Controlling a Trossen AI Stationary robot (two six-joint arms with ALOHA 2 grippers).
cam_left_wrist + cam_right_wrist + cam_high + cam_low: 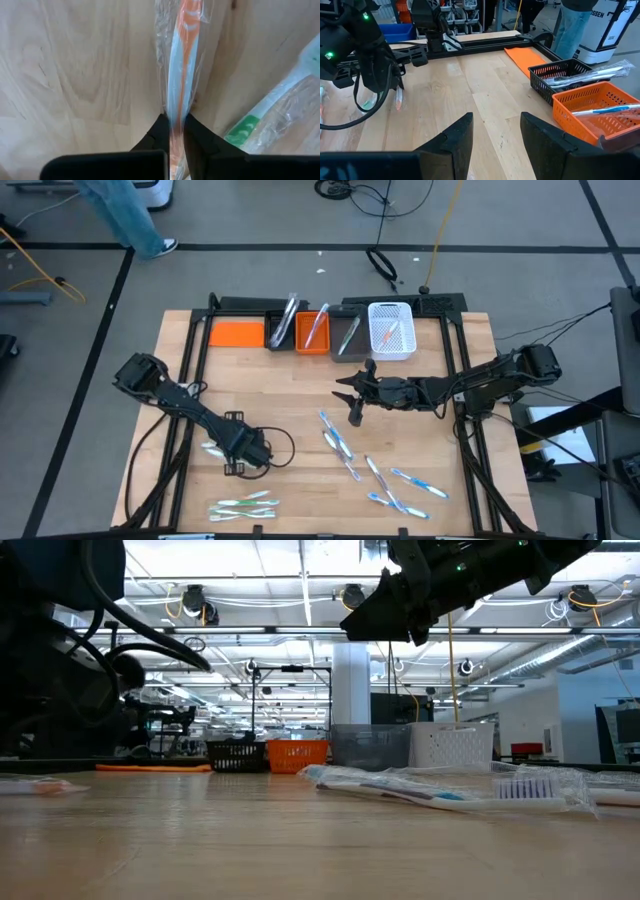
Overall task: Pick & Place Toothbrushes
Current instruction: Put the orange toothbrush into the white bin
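The orange-and-white toothbrush (181, 75) lies flat on the counter (75, 75) in a clear film wrapper, and we have it pinched between the left gripper (175, 132) fingers, which are pressed together on its handle. From the fingers the rest of it runs straight ahead, with a green toothbrush (270, 110) just beside them on one side. We judge it light and fairly stiff, but the wrapper is slick and crinkly, so the film may slide over the plastic inside. Taking hold across the narrow handle near its middle, as here, looks sound; a grip near one end would probably let it tilt.

Further out, more wrapped toothbrushes (375, 470) lie scattered on the counter, well apart from these fingers. The right gripper (495, 131) hangs above the counter with its fingers spread and nothing between them; beyond them stand the black bin (560, 75) and the orange bin (600, 112), each already holding toothbrushes.
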